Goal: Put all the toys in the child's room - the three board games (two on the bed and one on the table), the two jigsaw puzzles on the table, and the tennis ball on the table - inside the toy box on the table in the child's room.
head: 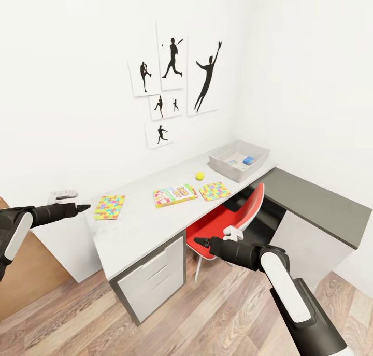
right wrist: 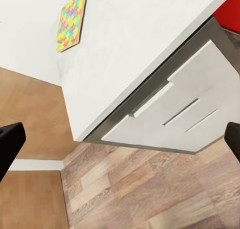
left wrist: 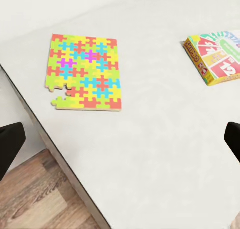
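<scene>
The desk (head: 140, 226) is the biggest thing here, a long L with a light-grey top running along the white wall, white drawers (head: 153, 281) under the near end and a lower dark-grey section (head: 316, 200) off to the right. A red chair (head: 228, 226) is tucked under the middle of it, and the floor is wood planks. On the wall above hang a bunch of black silhouette sports prints (head: 173, 84). The toy box (head: 220, 164) sits at the far end of the light top, near the corner, and there's already a small blue box (head: 249, 160) and something flat and pale lying in it, can't make out what that second thing is. Out on the desk in front of the toy box you've got a row: one puzzle (head: 109, 207) towards the left near the desk's edge, a board game (head: 174, 195) with a green and red printed lid in the middle, then the second puzzle (head: 214, 190) just right of it, close but not touching. The tennis ball (head: 199, 175) sits a bit behind those two, between them and the toy box. Left hand (head: 83, 208) hovers off the desk's left end, near the left puzzle, holding nothing; in its wrist view the fingers (left wrist: 9, 146) sit wide apart. Right hand (head: 199, 241) hangs in front of the chair, low, also empty and spread wide.
</scene>
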{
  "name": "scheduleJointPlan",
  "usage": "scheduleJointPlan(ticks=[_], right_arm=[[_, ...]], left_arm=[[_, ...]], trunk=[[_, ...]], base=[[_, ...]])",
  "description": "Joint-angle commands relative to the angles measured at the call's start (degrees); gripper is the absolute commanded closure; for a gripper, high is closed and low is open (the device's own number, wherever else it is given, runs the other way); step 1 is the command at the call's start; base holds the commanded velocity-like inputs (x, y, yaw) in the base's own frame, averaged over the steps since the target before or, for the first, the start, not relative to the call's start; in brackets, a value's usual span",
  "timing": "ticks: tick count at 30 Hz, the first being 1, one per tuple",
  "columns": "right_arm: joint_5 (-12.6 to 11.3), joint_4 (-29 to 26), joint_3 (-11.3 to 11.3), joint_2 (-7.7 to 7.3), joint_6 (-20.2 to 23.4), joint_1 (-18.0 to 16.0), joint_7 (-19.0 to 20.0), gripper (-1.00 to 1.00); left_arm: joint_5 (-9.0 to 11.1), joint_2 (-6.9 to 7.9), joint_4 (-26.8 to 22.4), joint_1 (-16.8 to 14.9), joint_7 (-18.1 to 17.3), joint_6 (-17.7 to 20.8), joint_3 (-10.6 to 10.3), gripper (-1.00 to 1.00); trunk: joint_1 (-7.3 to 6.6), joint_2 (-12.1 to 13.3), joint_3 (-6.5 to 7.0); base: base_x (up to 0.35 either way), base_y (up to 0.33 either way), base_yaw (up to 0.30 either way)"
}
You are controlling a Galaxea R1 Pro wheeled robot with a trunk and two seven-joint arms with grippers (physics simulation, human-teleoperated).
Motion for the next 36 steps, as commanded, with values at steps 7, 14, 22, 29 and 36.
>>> scheduleJointPlan(ticks=[7,14,22,29,36], right_arm=[[-0.6,-0.1,0.1,-0.09,0.1,-0.1,-0.6,-1.0],[-0.6,-0.1,0.1,-0.08,0.1,-0.1,-0.6,-1.0],[-0.6,-0.1,0.0,-0.1,0.1,-0.1,-0.6,-1.0],[-0.6,-0.1,0.0,-0.2,0.1,-0.1,-0.6,-1.0],[-0.6,-0.1,0.0,-0.23,0.1,-0.1,-0.6,-1.0]], left_arm=[[0.1,0.04,0.0,-0.1,-0.2,0.1,0.2,-1.0],[0.1,0.04,0.0,-0.1,-0.2,0.0,0.2,-1.0],[0.0,0.05,0.0,-0.1,-0.2,-0.3,0.3,-1.0],[0.0,0.05,0.0,-0.1,-0.2,-0.3,0.3,-1.0],[0.0,0.07,0.0,-0.1,-0.2,-0.3,0.3,-1.0]], trunk=[[0.04,-0.1,-0.12],[0.04,-0.1,-0.12],[0.04,-0.1,-0.12],[0.04,-0.1,-0.12],[0.04,-0.1,-0.12]], base=[[0.0,0.068,0.0],[0.0,0.128,-0.01],[0.0,0.021,-0.07],[0.0,0.002,-0.07],[0.0,0.105,-0.238]])
